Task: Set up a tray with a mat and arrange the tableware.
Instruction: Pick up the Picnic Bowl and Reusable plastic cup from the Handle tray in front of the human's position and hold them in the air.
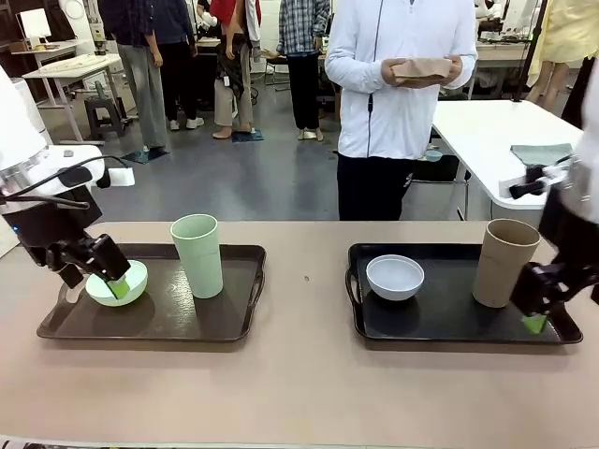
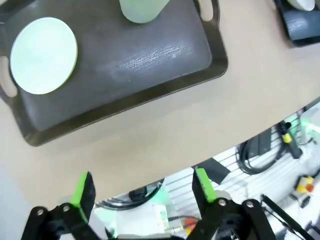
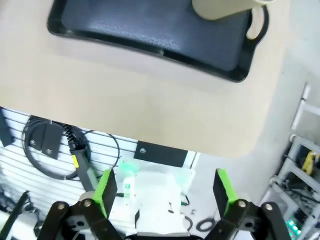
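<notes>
Two dark trays lie on the tan table. The left tray [image 1: 234, 323] holds a mint green bowl [image 1: 131, 285] and a tall mint green cup [image 1: 197, 254]. On the right tray [image 1: 440, 323] stand a pale blue-grey bowl [image 1: 394, 277] and a brown cup [image 1: 505, 262]. My left gripper [image 1: 94, 281] hangs open near the left tray's left end, nothing between its fingers [image 2: 82, 190]. My right gripper [image 1: 547, 313] is open by the right tray's right end, also with nothing in it [image 3: 165, 186]. The person at the far side holds a folded brown mat [image 1: 421, 68] in both hands.
In the wrist views both grippers hover over the table's near edge, with the trays [image 2: 150, 55] [image 3: 150, 25] ahead of them. Bare table lies between the trays. A white side table [image 1: 487, 140] at the back right carries a folded grey-green cloth [image 1: 541, 152].
</notes>
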`<state>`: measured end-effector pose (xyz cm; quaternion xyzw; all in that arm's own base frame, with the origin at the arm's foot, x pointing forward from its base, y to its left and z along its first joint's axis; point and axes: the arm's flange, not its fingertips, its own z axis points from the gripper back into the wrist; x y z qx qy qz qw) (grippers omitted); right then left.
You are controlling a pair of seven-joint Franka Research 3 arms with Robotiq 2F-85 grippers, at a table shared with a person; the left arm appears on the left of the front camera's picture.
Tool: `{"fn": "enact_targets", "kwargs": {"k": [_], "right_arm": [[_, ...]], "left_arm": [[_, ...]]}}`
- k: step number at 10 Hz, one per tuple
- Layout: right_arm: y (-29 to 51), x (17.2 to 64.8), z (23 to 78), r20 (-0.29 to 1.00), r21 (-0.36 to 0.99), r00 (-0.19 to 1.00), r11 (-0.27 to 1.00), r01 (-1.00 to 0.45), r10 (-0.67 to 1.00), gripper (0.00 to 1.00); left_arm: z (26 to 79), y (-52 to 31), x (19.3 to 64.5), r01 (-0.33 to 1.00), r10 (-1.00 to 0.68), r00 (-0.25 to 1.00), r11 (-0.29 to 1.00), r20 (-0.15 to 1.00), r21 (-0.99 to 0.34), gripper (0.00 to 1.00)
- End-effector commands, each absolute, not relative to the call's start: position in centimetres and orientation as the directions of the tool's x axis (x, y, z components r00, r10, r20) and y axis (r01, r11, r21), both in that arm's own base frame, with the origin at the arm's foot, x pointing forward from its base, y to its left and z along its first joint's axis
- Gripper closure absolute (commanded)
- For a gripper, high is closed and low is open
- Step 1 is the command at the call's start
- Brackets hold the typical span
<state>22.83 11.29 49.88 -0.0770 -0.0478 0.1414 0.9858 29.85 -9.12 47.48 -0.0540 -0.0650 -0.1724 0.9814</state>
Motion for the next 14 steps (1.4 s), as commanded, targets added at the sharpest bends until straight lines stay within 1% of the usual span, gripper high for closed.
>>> {"fn": "enact_targets", "kwargs": {"k": [1, 2, 3, 4, 5, 6, 7, 8, 9, 10, 11, 12, 13, 14], "right_arm": [[13.6, 25.2, 47.5, 0.056, -0.135, 0.945, 0.940, -0.314, 0.323, 0.00], [11.3, 22.8, 49.9, 0.072, -0.165, 0.955, 0.948, -0.271, 0.286, 0.00], [11.4, 26.8, 48.5, -0.053, 0.173, 0.890, 0.882, -0.439, 0.453, 0.00], [8.0, 29.2, 49.5, -0.009, 0.489, 0.873, 0.764, -0.421, 0.487, 0.00], [3.8, 30.7, 50.5, 0.035, 0.678, 0.914, 0.662, -0.319, 0.404, 0.00], [0.2, 31.3, 51.1, 0.095, 0.761, 0.928, 0.575, -0.301, 0.360, 0.00], [-4.1, 31.2, 51.1, 0.169, 0.846, 0.944, 0.449, -0.286, 0.283, 0.00], [-7.5, 30.3, 50.1, 0.195, 0.890, 0.957, 0.371, -0.264, 0.213, 0.00], [-10.0, 28.5, 48.4, 0.225, 0.924, 0.969, 0.291, -0.246, 0.103, 0.00], [-11.8, 26.5, 46.8, 0.232, 0.950, 0.972, 0.220, -0.221, -0.029, 0.00], [-13.1, 25.0, 45.4, 0.161, 0.979, 0.968, 0.155, -0.132, -0.192, 0.00], [-13.0, 24.8, 44.9, 0.161, 0.974, 0.967, 0.187, -0.124, -0.195, 0.00], [-11.9, 25.0, 45.0, 0.118, 0.949, 0.974, 0.310, -0.054, -0.193, 0.00], [-14.3, 24.6, 45.6, 0.187, 0.953, 0.980, 0.256, -0.164, -0.070, 0.00]], "left_arm": [[48.0, -10.6, 31.1, 0.418, -0.388, 0.886, 0.905, 0.255, -0.076, 0.00], [48.0, -10.6, 31.1, 0.418, -0.388, 0.886, 0.905, 0.255, -0.076, 0.00], [47.8, -9.6, 30.1, 0.363, -0.346, 0.921, 0.929, 0.178, -0.075, 0.00], [48.0, -7.7, 31.2, 0.357, -0.290, 0.922, 0.893, 0.255, -0.275, 0.00], [48.3, -4.7, 31.8, 0.374, -0.212, 0.909, 0.793, 0.358, -0.481, 0.00], [47.9, -1.4, 32.1, 0.384, -0.124, 0.903, 0.663, 0.412, -0.642, 0.00], [47.1, 1.5, 32.2, 0.409, -0.056, 0.898, 0.474, 0.437, -0.780, 0.00], [46.3, 2.8, 31.6, 0.444, -0.004, 0.880, 0.366, 0.475, -0.818, 0.00], [45.4, 3.5, 31.3, 0.456, 0.023, 0.871, 0.331, 0.491, -0.826, 0.00], [43.8, 4.5, 29.5, 0.500, 0.127, 0.838, 0.214, 0.531, -0.839, 0.00], [42.4, 5.3, 28.3, 0.539, 0.289, 0.777, 0.155, 0.560, -0.828, 0.00], [42.0, 4.7, 27.8, 0.535, 0.321, 0.763, 0.173, 0.561, -0.827, 0.00], [42.6, 3.6, 27.3, 0.523, 0.329, 0.750, 0.236, 0.574, -0.819, 0.00], [47.2, 8.8, 32.6, 0.510, 0.295, 0.776, 0.226, 0.557, -0.830, 0.00]]}}
